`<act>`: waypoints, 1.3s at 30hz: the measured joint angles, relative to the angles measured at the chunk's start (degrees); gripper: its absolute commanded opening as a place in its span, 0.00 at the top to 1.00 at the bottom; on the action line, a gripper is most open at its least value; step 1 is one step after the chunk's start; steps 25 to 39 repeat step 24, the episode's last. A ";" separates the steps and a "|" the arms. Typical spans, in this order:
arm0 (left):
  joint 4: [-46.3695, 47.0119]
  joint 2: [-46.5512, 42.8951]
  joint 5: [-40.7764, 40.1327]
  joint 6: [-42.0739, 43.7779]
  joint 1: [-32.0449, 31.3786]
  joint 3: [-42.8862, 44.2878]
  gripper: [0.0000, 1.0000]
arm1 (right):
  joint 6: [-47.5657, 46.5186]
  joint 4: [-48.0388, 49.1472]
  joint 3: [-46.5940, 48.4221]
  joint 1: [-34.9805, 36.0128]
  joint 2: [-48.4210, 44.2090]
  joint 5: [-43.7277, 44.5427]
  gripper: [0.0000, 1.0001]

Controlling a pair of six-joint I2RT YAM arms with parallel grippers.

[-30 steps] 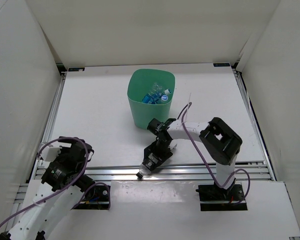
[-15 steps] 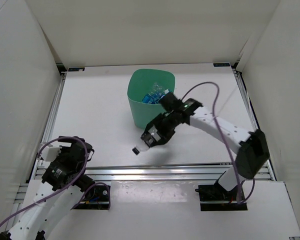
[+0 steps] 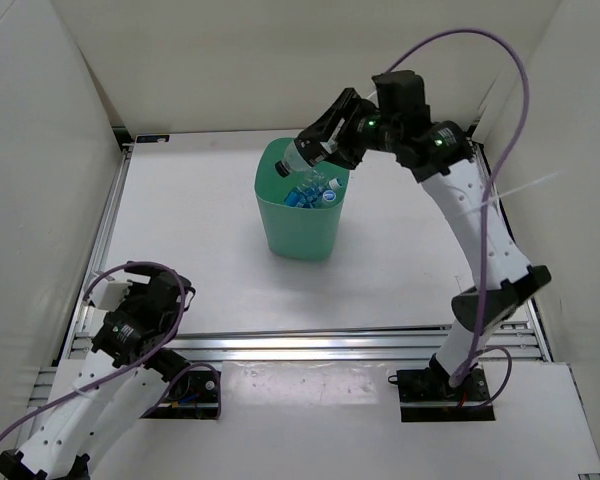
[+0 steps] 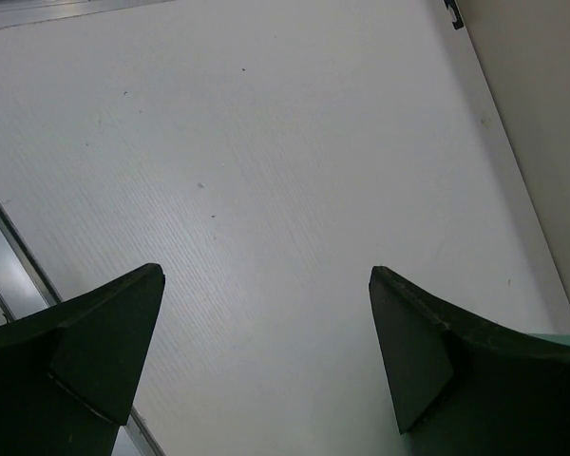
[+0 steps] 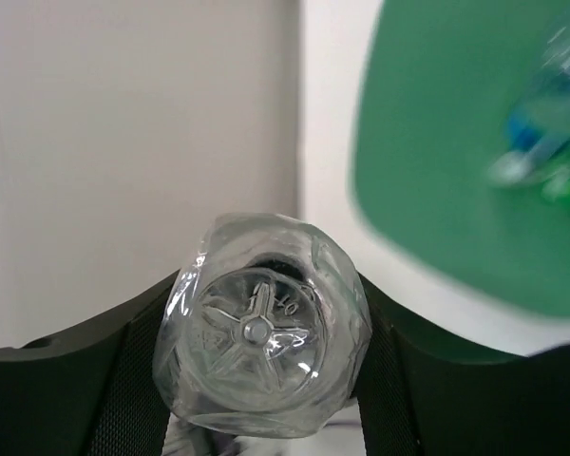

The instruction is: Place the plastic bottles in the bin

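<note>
**Bottle pinched above the bin's rim**

Clear bottle (image 3: 298,158) sits in the upper middle of the overhead frame, tilted with its cap end toward the lower left, over the far left part of the opening of the bin (image 3: 295,232). The right gripper (image 3: 315,150) pinches it across the body. The wrist view shows the bottle (image 5: 261,337) base-on between the two dark fingers: transparent, slightly crumpled plastic with a moulded star of five ribs around a central hub. Small raised marks beside the hub are too faint to read with certainty.

The bin is mint green with a rounded-square rim and tapering walls; in the wrist view it (image 5: 456,171) is a blurred green patch at the upper right. Inside lie other bottles (image 3: 315,192), clear with blue labels and light caps; no lettering on them is legible.

The left gripper (image 4: 266,275) is at the lower left of the overhead frame with its fingers spread wide and nothing between them, looking down on the white table (image 4: 294,161).

White table surface (image 3: 190,240) runs to either side of the bin. White walls (image 3: 40,200) enclose the left, back and right, and a metal rail (image 3: 310,345) lines the near edge.
</note>
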 measured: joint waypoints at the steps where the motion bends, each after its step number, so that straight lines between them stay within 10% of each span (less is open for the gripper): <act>1: 0.63 0.50 0.00 0.61 0.00 0.09 0.00 | -3.17 0.50 -0.09 -0.17 1.46 0.94 0.78; 3: 1.70 1.49 0.07 2.10 0.00 0.52 0.00 | -8.96 0.92 -0.61 -0.35 4.55 2.56 0.59; 4: 2.21 2.08 0.04 3.15 0.00 1.01 0.00 | -11.37 0.79 -0.72 -0.37 5.92 3.28 0.40; 5: 2.82 2.78 0.09 4.24 0.00 1.68 0.00 | -13.92 0.52 -0.72 -0.44 7.56 4.37 0.00; 23: 11.19 13.88 -0.70 21.49 0.02 9.66 0.00 | -37.31 -0.07 -5.29 -28.79 -11.17 -20.09 0.00; 39: 11.26 15.04 -1.38 23.06 0.02 10.29 0.00 | -37.66 -0.52 -5.57 -29.22 -12.28 -20.11 0.00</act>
